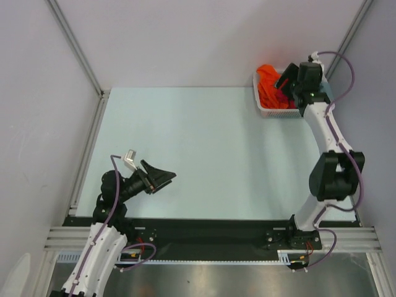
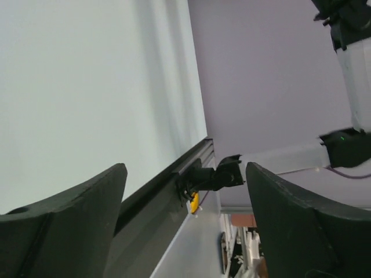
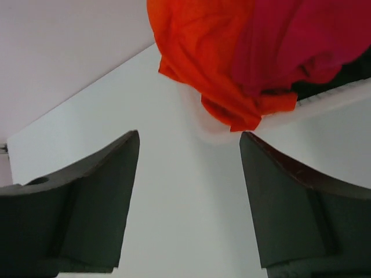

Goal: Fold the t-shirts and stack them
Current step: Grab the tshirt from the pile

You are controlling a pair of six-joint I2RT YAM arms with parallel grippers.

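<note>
A bright orange t-shirt (image 1: 267,80) lies bunched in the white mesh basket (image 1: 265,109) at the table's far right and hangs over its rim. A crimson-pink t-shirt (image 1: 283,98) lies beside it in the basket. My right gripper (image 1: 284,80) hovers over the basket, open and empty. In the right wrist view the orange shirt (image 3: 203,52) and the crimson-pink shirt (image 3: 301,35) fill the top, just beyond my open gripper (image 3: 188,145). My left gripper (image 1: 162,179) is open and empty, well above the table's near left; it also shows in the left wrist view (image 2: 185,179).
The pale table (image 1: 198,148) spreads between the two arms. A metal frame rail (image 1: 86,154) runs along the left edge, and a black strip (image 1: 210,229) along the near edge. The right arm's base (image 2: 211,176) shows in the left wrist view.
</note>
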